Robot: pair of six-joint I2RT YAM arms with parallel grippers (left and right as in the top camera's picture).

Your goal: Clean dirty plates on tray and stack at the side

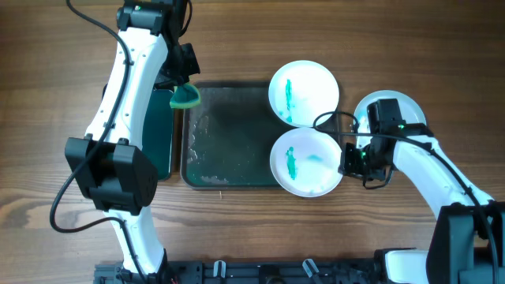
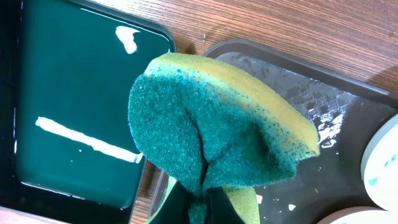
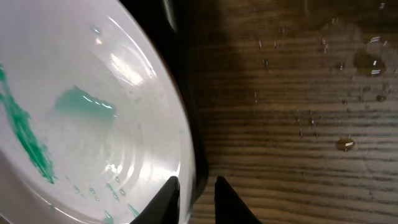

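Left gripper (image 2: 198, 208): pinching the lower edge of the sponge (image 2: 217, 134), folding it so that the green scouring face is bulging outward with the yellow foam backing it.
Right gripper (image 3: 194, 194): straddling the rim of the near plate (image 3: 81, 118), one finger lying over the white inside, the other outside over wet wood; cannot tell whether clamping or only bracketing.
Near plate, place: lying between the right fingers and on to their inner side, overhanging the right edge of the grey tray (image 1: 229, 138).
Far plate (image 1: 304, 92): sitting just beyond the right fingers on the same tray edge, streaked teal.
Third plate (image 1: 414, 110): lying on the tabletop (image 3: 298, 124) behind the right gripper, partly hidden under the arm.
Handling (judgement): probably behaving as light, rigid and thin-walled; glossy wet surface likely slipping under smooth fingertips; rim offering the only hold, so biting deep across it.
Plate surface: shining smooth white, showing faint concentric rings, a dark teal streak and a paler smear.
Tray surface: looking dark and matte, carrying a film of water.
Tabletop: showing brown wood grain, holding water drops (image 3: 345, 144) outside the right fingers.
Black tray (image 2: 74, 93): lying beside the left fingers, showing a glossy green inside.
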